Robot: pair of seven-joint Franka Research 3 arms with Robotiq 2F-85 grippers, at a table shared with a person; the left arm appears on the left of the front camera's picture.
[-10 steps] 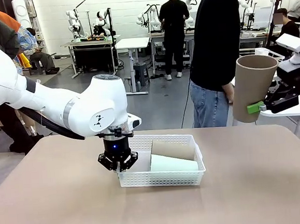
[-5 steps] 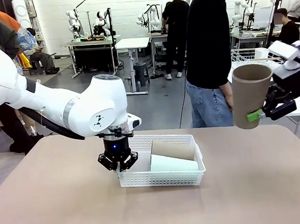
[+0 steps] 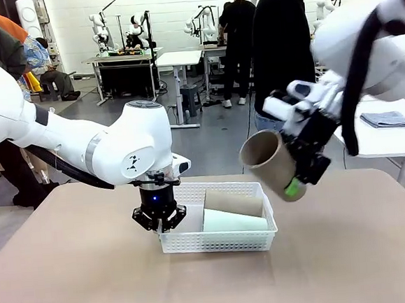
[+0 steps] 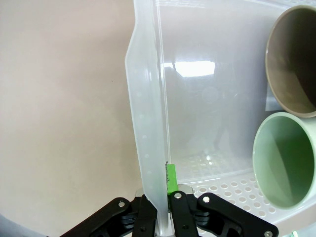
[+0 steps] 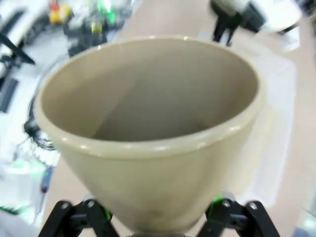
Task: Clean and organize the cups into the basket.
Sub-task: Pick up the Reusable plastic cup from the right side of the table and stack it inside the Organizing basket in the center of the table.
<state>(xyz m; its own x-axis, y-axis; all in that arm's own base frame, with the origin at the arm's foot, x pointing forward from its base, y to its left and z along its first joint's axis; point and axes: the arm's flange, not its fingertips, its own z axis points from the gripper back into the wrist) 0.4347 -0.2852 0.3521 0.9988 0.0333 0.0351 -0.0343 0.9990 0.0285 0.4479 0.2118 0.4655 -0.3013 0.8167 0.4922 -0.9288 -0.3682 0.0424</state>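
The white lattice basket (image 3: 195,242) stands mid-table with a tan cup (image 3: 232,201) and a mint green cup (image 3: 230,221) lying in it on their sides. My left gripper (image 3: 159,224) is shut on the basket's left wall. In the left wrist view the left gripper (image 4: 160,195) pinches the basket wall (image 4: 148,123), and the mouths of the tan cup (image 4: 294,59) and the mint cup (image 4: 286,160) face the camera. My right gripper (image 3: 299,179) is shut on another tan cup (image 3: 268,162), tilted in the air above the basket's right end. In the right wrist view that cup (image 5: 148,123) sits in the right gripper (image 5: 148,224).
A person (image 3: 284,68) stands at the table's far side, behind my right arm. The brown tabletop (image 3: 351,252) is bare to the right and in front of the basket. A white side table with a folded grey cloth (image 3: 386,119) stands at the far right.
My right arm has swung the tan cup from the far right in toward the basket and tipped it over. The left gripper has stayed on the basket wall.
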